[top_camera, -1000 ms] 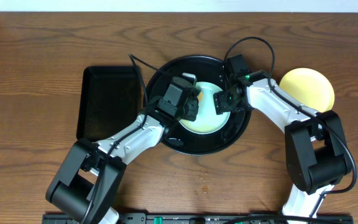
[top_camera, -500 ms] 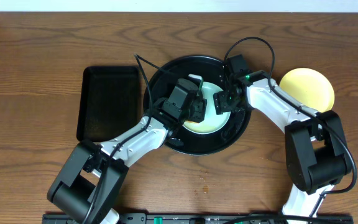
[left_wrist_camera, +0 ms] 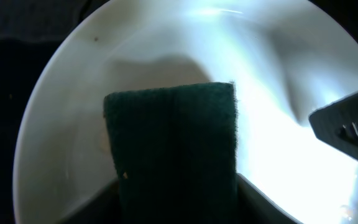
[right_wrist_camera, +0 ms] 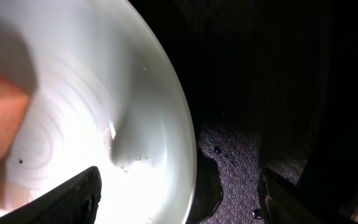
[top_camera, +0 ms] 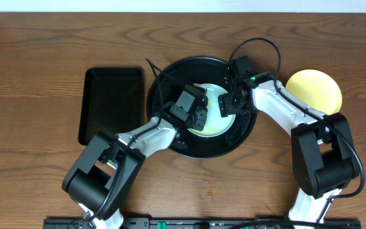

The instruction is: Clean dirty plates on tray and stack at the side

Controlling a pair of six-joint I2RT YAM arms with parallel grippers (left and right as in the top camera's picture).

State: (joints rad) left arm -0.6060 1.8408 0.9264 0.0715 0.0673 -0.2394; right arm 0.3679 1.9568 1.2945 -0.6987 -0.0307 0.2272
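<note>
Worktop (top_camera: pixel 43 57): brown wood grain, satin, low sheen. Round tray (top_camera: pixel 199 63): black, glossy, prob. plastic. Close up in right wrist view its floor looks finely pebbled, w/ wet beads by the plate edge. Oblong tray (top_camera: pixel 110 105): black, duller, semi-matt. Plate (top_camera: pixel 218 124) in round tray: pale mint plastic, smooth, shiny, strong glare. Faint concentric rings in its base, a few tiny dark specks. Yellow plate (top_camera: pixel 313 89): same smooth plastic, softer sheen. Scrub pad (left_wrist_camera: pixel 173 155): dark green, fibrous, rough, matt, fuzzy at edges. Arms (top_camera: pixel 278 108): white + black hard plastic shells, smooth, semi-gloss.
</note>
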